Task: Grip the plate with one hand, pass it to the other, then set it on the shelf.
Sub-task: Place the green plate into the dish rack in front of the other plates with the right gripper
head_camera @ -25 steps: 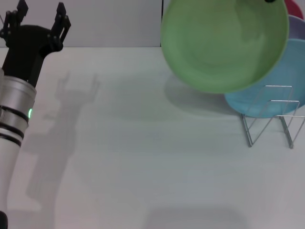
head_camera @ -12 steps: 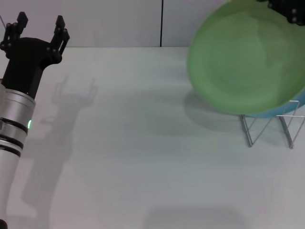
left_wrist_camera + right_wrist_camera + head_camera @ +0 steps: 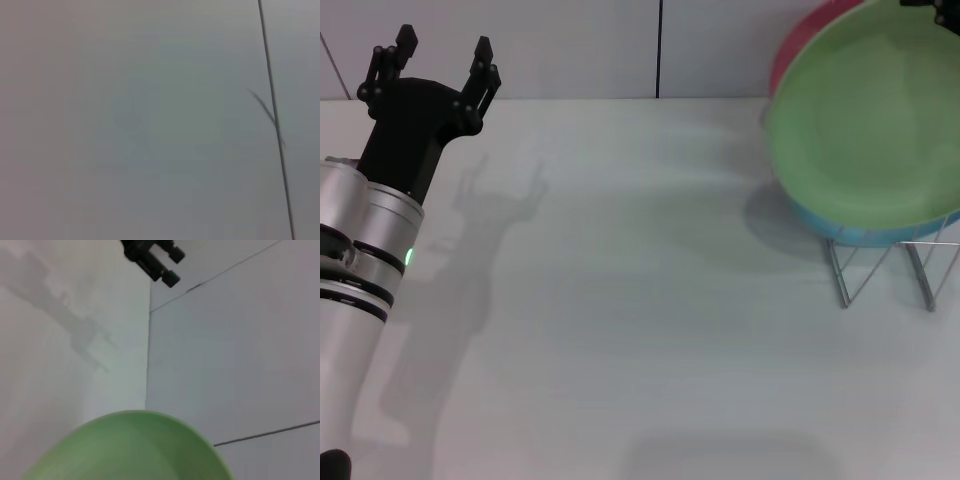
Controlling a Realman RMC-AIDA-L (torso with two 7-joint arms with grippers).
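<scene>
The light-green plate (image 3: 865, 125) hangs tilted at the far right, its lower rim just above the wire shelf (image 3: 880, 272). Only a black bit of my right gripper (image 3: 932, 3) shows at the plate's top edge, shut on the rim. In the right wrist view the plate (image 3: 130, 450) fills the lower part. My left gripper (image 3: 440, 55) stands open and empty at the far left, well away from the plate. It also appears far off in the right wrist view as the left gripper (image 3: 150, 257).
A light-blue plate (image 3: 860, 232) stands in the shelf behind the green one, and a red plate (image 3: 798, 42) peeks out behind its upper left edge. A grey wall with a dark seam (image 3: 659, 48) backs the white table (image 3: 620, 330).
The green plate has travelled to the right with my right gripper and now covers most of the blue plate over the shelf. My left arm shifted slightly rightward, still open.
</scene>
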